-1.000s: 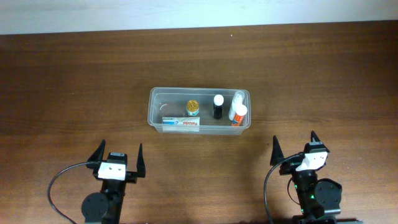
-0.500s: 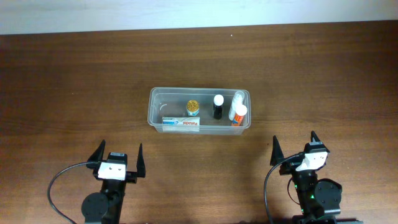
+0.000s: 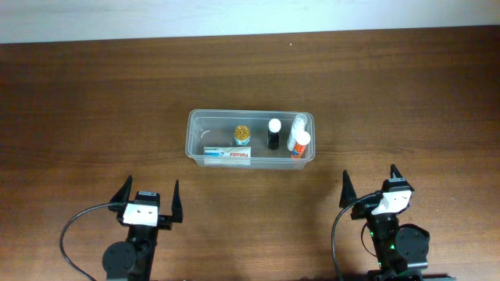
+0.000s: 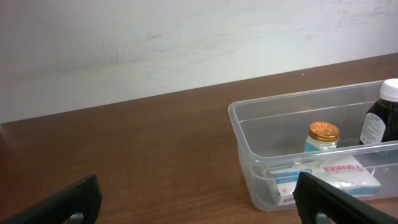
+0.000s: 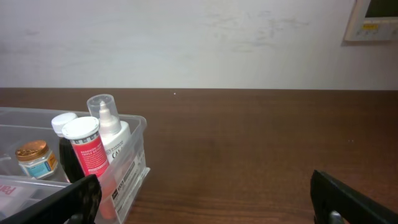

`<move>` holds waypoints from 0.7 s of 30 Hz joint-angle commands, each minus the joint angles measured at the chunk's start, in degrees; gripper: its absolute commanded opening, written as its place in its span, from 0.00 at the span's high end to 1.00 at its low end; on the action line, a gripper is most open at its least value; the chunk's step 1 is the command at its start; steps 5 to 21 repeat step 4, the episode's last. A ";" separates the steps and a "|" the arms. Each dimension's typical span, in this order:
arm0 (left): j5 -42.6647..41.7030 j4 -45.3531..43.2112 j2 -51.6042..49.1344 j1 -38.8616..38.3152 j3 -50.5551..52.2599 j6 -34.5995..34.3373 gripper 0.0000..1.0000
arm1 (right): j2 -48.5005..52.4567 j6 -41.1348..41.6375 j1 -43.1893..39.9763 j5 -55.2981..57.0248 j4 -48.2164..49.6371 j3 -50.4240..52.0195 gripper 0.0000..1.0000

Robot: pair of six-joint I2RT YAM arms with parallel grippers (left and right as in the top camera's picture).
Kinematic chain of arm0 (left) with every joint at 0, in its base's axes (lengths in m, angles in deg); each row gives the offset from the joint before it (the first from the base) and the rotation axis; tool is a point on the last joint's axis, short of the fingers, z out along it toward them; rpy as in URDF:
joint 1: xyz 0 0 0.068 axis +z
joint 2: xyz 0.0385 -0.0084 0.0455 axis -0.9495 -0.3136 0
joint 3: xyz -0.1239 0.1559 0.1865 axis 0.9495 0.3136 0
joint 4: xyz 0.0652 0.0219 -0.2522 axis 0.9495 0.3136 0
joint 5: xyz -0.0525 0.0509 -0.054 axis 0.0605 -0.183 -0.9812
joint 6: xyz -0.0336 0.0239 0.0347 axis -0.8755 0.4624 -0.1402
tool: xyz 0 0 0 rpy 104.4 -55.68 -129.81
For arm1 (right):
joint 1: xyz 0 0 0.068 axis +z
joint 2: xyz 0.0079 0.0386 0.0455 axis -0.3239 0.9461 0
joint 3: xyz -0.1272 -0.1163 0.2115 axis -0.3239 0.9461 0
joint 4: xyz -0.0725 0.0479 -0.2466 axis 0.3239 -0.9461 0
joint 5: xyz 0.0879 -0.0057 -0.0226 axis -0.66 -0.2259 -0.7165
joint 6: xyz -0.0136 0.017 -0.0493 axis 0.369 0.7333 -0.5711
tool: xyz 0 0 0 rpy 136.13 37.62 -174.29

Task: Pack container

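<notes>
The clear plastic container [image 3: 199,119] stands at the table's middle. Inside lie a white box [image 3: 228,154], a small jar with a gold lid [image 3: 242,135], a dark bottle with a white cap [image 3: 273,133], a red tube [image 3: 300,144] and a white bottle [image 3: 297,127]. My left gripper [image 3: 148,199] is open and empty near the front edge, apart from the container. My right gripper [image 3: 370,184] is open and empty at the front right. The container shows in the left wrist view [image 4: 244,134] and in the right wrist view [image 5: 134,160].
The brown wooden table [image 3: 94,101] runs to a white wall [image 3: 156,16] at the back. A wall panel [image 5: 371,18] shows at the top right of the right wrist view.
</notes>
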State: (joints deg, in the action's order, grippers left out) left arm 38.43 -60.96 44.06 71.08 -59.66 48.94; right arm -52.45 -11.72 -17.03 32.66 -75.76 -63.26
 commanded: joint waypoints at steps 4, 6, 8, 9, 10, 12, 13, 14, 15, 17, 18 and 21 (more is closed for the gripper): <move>0.37 0.24 0.59 0.33 0.26 0.90 0.01 | -0.59 -0.17 0.33 0.52 -0.39 0.26 0.02; 0.37 0.24 0.59 0.33 0.26 0.90 0.01 | -0.59 -0.17 0.33 0.52 -0.39 0.26 0.02; 0.37 0.24 0.59 0.33 0.26 0.90 0.01 | -0.59 -0.17 0.33 0.52 -0.39 0.26 0.02; 0.37 0.24 0.59 0.33 0.26 0.90 0.01 | -0.59 -0.17 0.33 0.52 -0.39 0.26 0.02; 0.37 0.24 0.59 0.33 0.26 0.90 0.01 | -0.59 -0.17 0.33 0.52 -0.39 0.26 0.02; 0.37 0.24 0.59 0.33 0.26 0.90 0.01 | -0.59 -0.17 0.33 0.52 -0.39 0.26 0.02; 0.37 0.24 0.59 0.33 0.26 0.90 0.01 | -0.59 -0.17 0.33 0.52 -0.39 0.26 0.02; 0.37 0.24 0.59 0.33 0.26 0.90 0.01 | -0.59 -0.17 0.33 0.52 -0.39 0.26 0.02; 0.37 0.24 0.59 0.33 0.26 0.90 0.01 | -0.59 -0.17 0.33 0.52 -0.39 0.26 0.02; 0.37 0.24 0.59 0.33 0.26 0.90 0.01 | -0.59 -0.17 0.33 0.52 -0.39 0.26 0.02; 0.37 0.24 0.59 0.33 0.26 0.90 0.01 | -0.59 -0.17 0.33 0.52 -0.39 0.26 0.02; 0.37 0.24 0.59 0.33 0.26 0.90 0.01 | -0.59 -0.17 0.33 0.52 -0.39 0.26 0.02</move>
